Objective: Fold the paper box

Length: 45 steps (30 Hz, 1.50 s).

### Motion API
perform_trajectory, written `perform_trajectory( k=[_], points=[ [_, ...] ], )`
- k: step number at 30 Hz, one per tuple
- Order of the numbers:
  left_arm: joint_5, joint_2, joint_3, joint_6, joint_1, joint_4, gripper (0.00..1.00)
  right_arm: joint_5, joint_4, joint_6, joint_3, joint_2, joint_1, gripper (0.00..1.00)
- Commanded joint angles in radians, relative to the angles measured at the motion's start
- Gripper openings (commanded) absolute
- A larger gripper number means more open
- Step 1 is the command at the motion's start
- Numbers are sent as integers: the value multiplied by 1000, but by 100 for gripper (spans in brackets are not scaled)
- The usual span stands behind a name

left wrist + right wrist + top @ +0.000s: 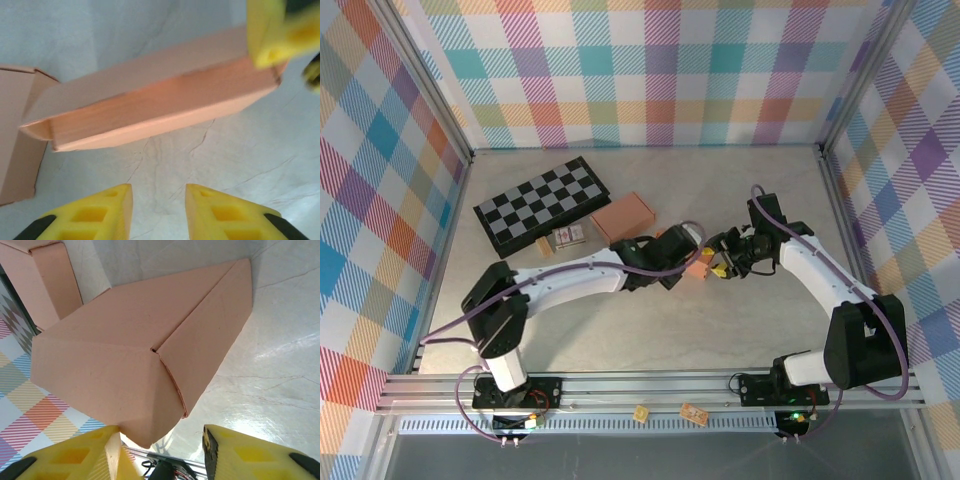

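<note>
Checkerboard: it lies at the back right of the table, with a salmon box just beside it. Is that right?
No. The top external view shows the checkerboard at the back left of the table, not the back right. The salmon box does lie just beside it.

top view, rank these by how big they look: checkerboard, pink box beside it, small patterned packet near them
1. checkerboard
2. pink box
3. small patterned packet
All three lie on the table at a similar distance from the camera, so the order is safe.
</note>
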Motion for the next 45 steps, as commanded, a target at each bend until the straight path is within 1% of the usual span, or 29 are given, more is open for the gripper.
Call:
perform_trajectory(
  k=[1,2,3,4,5,7,8,13,15,19,26,31,35,38,41,42,43,44,45],
  points=[
    [160,-96,110,-256,131,-88,36,0,16,18,-14,-2,-9,47],
    [222,-86,135,-316,179,-112,36,7,10,11,-10,-1,-11,47],
    [293,-59,170,-384,248,-149,36,12,5,4,-6,1,-12,47],
    [387,-18,205,-441,309,-178,35,14,2,-1,-4,2,-14,46],
    [469,21,233,-477,350,-200,33,15,-2,-7,-2,4,-14,46],
    [575,98,288,-521,401,-220,30,14,-6,-16,2,7,-16,45],
    [593,120,304,-518,404,-218,30,15,-5,-17,1,7,-15,45],
    [647,185,331,-506,408,-205,27,23,-3,-20,-2,8,-17,42],
    [662,195,309,-502,407,-212,25,27,-6,-25,1,11,-17,41],
    [695,178,233,-515,405,-147,26,32,-10,-33,4,13,-17,39],
    [678,190,198,-493,403,-179,26,46,-21,-48,6,22,-20,37],
    [659,196,175,-482,401,-172,25,78,-64,-82,8,23,-22,36],
    [651,194,157,-470,398,-176,25,111,-80,-113,-21,20,-25,34],
    [655,191,144,-471,396,-169,25,106,-64,-117,-46,21,-30,33],
    [657,182,141,-476,389,-164,24,116,-81,-121,-18,2,-30,30],
    [658,174,135,-487,386,-156,24,125,-99,-115,0,-16,-30,31],
    [661,164,126,-506,382,-146,24,130,-110,-93,16,-41,-29,35],
    [660,154,114,-522,376,-133,24,135,-113,-48,20,-68,-25,41],
    [655,141,104,-541,369,-124,24,145,-115,41,17,-103,-20,49]
  ],
)
